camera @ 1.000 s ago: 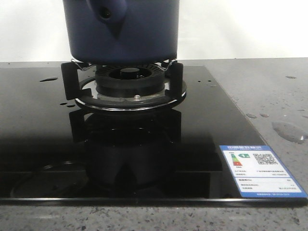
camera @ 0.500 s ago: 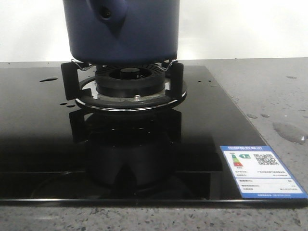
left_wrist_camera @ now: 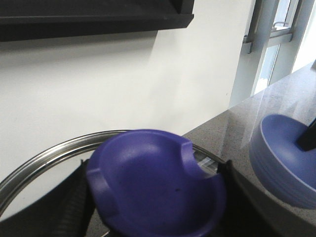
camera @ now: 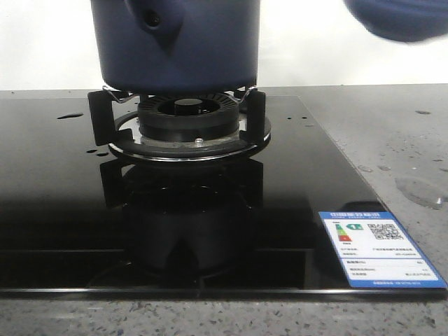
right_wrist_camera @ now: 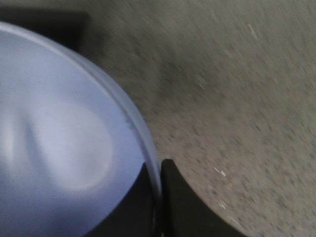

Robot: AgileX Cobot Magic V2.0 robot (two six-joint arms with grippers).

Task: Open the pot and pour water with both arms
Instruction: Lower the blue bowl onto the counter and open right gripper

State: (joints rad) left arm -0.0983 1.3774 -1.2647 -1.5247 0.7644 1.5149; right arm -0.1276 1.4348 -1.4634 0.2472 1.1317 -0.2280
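- I see the pot (camera: 178, 45) standing on the burner (camera: 187, 115) at 12 o'clock on the black hob (camera: 63, 210).
- My left pincer (left_wrist_camera: 155, 217) is clamped on the lid knob (left_wrist_camera: 155, 185).
- My right pincer (right_wrist_camera: 160, 197) grips the bowl (right_wrist_camera: 59, 133) rim; the bowl shows blurred at 2 o'clock.
- Water (camera: 420, 190) puddles on the worktop (camera: 392, 133) at 3 o'clock.

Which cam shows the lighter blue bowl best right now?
Right wrist view: the bowl fills half the frame, rim pinched between the right jaws, though blurred. Left wrist view shows it held in the air at the right edge. Front view catches only a blurred sliver at the top corner.
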